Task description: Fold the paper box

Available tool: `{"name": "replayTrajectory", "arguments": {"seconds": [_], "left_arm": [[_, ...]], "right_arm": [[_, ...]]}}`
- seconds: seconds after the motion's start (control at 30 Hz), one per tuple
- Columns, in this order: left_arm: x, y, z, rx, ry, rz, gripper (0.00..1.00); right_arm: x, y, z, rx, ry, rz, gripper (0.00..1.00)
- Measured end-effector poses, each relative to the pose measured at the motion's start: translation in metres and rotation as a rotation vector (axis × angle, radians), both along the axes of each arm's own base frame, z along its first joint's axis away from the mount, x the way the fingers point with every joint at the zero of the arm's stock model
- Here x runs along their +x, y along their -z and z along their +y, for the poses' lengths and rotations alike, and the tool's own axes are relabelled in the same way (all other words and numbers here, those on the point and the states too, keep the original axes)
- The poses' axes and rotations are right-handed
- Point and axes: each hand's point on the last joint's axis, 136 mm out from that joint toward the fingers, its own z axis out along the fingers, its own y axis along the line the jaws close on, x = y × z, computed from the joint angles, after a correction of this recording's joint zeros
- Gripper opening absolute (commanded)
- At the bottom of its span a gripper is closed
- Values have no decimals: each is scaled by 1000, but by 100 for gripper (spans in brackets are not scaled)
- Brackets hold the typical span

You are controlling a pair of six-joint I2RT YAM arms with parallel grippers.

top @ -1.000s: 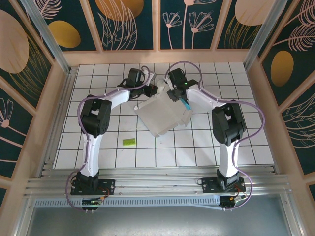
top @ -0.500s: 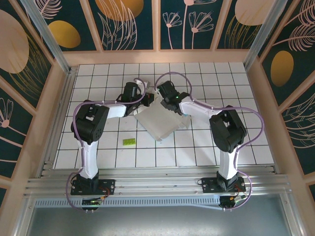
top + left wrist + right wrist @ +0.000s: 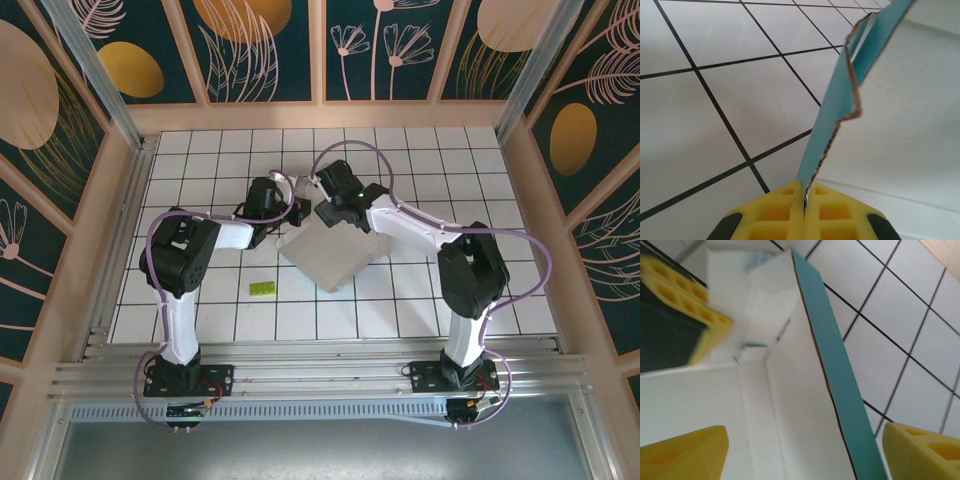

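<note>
- The tiled surface carries the paper box at its middle, whitish face up.
- The right pincer is spread astride a raised blue wall, probably to fold it.
- The left pincer pinches a blue flap, anchoring the box.

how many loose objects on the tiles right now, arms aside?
2: the paper box at mid-table, and a small green piece lying apart from it, to its near left. Anything under the box would be hidden.

One paper box, one green piece, two grippers: left gripper, right gripper
</note>
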Motion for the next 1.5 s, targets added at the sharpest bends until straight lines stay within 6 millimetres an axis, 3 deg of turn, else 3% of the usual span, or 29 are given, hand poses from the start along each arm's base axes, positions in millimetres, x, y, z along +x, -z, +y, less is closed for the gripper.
{"name": "replayTrajectory", "arguments": {"seconds": [0.23, 0.5, 0.67, 0.77, 0.9, 1.17, 1.5], "left_arm": [[-5, 1, -1, 19, 23, -32, 0], [-34, -4, -6, 55, 82, -86, 0], [-38, -5, -9, 72, 102, -118, 0], [-37, -6, -8, 75, 103, -131, 0], [-40, -6, -9, 76, 108, -145, 0], [-44, -10, -12, 78, 121, -159, 0], [-47, -9, -14, 87, 127, -165, 0]], "right_arm": [[-3, -43, 14, 185, -8, 15, 90], [18, -71, -1, 381, 44, 83, 92], [27, -76, -18, 517, 84, 157, 75], [27, -70, -38, 585, 119, 221, 72], [9, -49, -55, 647, 131, 333, 66], [-31, -4, -49, 709, 122, 542, 50], [-36, 2, -44, 737, 96, 564, 44]]}}
